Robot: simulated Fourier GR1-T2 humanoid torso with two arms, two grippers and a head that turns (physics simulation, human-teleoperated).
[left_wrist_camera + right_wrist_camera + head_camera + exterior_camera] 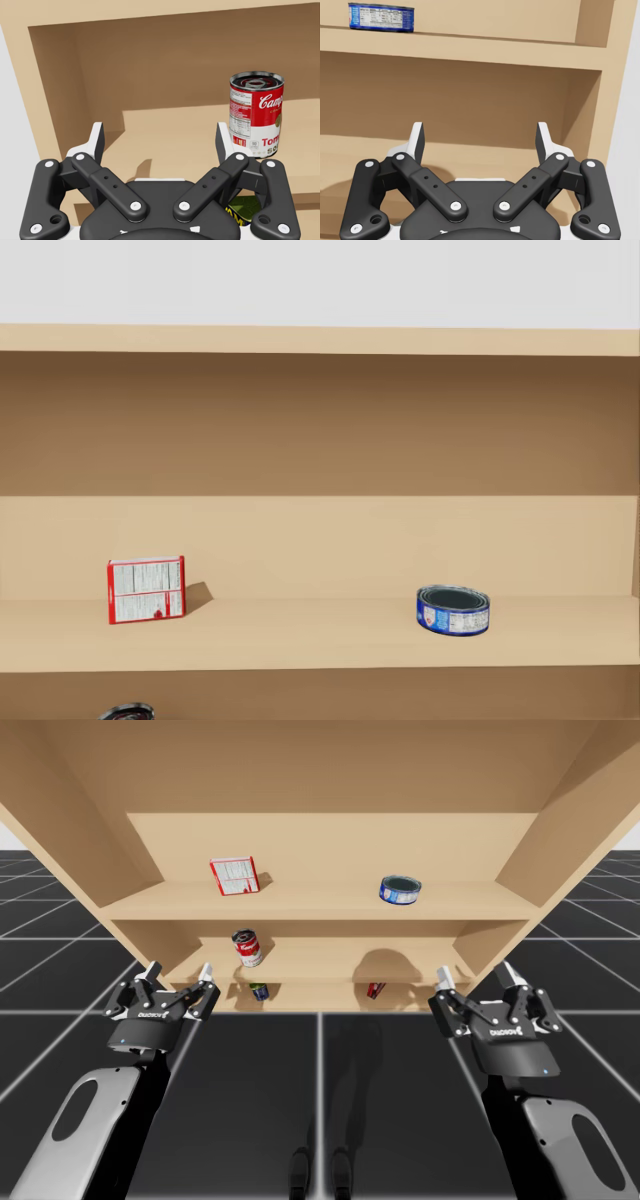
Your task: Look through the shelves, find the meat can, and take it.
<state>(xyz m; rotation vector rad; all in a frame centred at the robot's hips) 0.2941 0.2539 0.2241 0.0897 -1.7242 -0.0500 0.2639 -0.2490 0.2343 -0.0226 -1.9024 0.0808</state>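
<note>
A wooden shelf unit (320, 905) faces me. Its upper board carries a red-and-white box (233, 875) (146, 589) on the left and a flat blue can (400, 889) (453, 610) on the right. A tall red-and-white can (247, 947) (256, 115) stands on the middle board. My left gripper (178, 982) (160, 142) is open in front of the middle shelf, with the tall can ahead of its right finger. My right gripper (474, 974) (480, 142) is open at the shelf's right end, and the blue can (381, 17) sits one board above it.
On the lowest board are a small green-and-blue can (259, 990) and a small red item (376, 989), both partly hidden by the board above. A green-labelled object (245, 207) shows below the left gripper. Shelf side walls (560, 830) flank both arms.
</note>
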